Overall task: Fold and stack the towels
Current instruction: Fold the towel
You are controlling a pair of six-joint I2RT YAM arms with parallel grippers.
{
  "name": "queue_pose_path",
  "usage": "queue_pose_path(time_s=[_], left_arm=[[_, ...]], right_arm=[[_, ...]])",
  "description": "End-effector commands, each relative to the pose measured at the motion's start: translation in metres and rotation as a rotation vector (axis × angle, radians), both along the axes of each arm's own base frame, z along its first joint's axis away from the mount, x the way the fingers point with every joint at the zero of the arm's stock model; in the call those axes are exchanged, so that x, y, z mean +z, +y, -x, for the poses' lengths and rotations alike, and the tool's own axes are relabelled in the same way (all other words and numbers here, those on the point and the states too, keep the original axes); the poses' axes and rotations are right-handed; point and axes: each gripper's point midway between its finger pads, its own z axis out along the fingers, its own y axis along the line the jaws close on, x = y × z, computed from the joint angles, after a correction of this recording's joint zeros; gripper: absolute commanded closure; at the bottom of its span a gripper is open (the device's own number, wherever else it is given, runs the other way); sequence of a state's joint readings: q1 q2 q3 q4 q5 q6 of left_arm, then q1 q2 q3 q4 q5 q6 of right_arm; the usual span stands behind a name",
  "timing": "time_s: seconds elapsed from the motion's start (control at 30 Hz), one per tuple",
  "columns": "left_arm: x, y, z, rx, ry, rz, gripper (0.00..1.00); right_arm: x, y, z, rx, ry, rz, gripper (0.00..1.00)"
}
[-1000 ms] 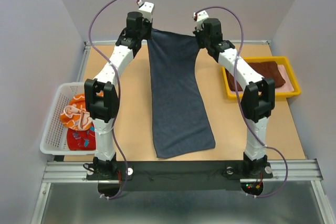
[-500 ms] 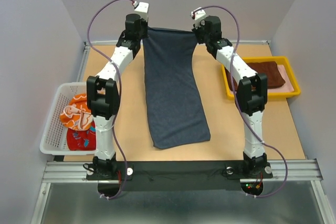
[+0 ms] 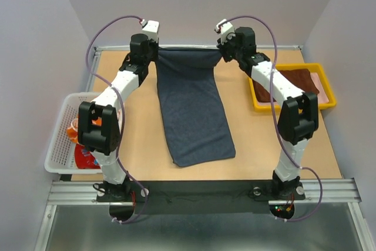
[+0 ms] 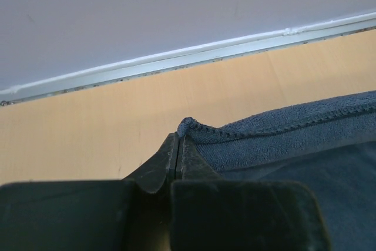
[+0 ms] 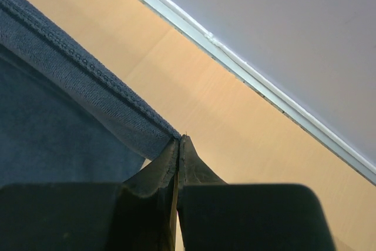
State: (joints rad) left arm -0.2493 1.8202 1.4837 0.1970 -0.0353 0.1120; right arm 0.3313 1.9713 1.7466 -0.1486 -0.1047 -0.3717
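The table (image 3: 144, 127) is the biggest thing in front of me, and the navy towel (image 3: 194, 110) runs down its middle. The far hem is raised and stretched between my two arms, and the near end lies flat on the wood.

To my left sits a white basket (image 3: 57, 154) holding an orange patterned towel (image 3: 73, 126) and a red one (image 3: 87, 156). To my right is a yellow tray (image 3: 326, 86) with a reddish-brown towel (image 3: 296, 80) in it.

My left gripper (image 4: 178, 139) is pinched tight on the towel's far left corner, right at the stitched hem. My right gripper (image 5: 178, 142) is clamped the same way on the far right corner.

I judge this cloth light, soft and limp. It sags slightly between my holds and will drape wherever I let it. The terry nap should resist slipping, and the thicker hem gives the jaws something to bite. The corners look like the right places to hold, since pulling them apart keeps the edge straight for a fold toward the near end.
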Motion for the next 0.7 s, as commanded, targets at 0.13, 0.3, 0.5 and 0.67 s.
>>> queue_pose_path(time_s=[0.13, 0.3, 0.5, 0.67], left_arm=[[0.040, 0.001, 0.066, -0.078, -0.090, 0.089, 1.00], [0.041, -0.004, 0.116, -0.139, -0.079, 0.164, 1.00], [0.023, -0.013, 0.170, -0.184, -0.010, 0.273, 1.00], [0.006, -0.021, 0.205, -0.225, 0.033, 0.330, 1.00]], right_arm=[[0.034, -0.005, 0.057, 0.053, -0.045, -0.034, 1.00], [0.016, -0.011, 0.090, 0.053, 0.017, -0.043, 1.00], [0.002, -0.018, 0.130, 0.038, 0.085, -0.069, 1.00], [0.013, -0.033, 0.154, -0.010, 0.083, -0.073, 1.00]])
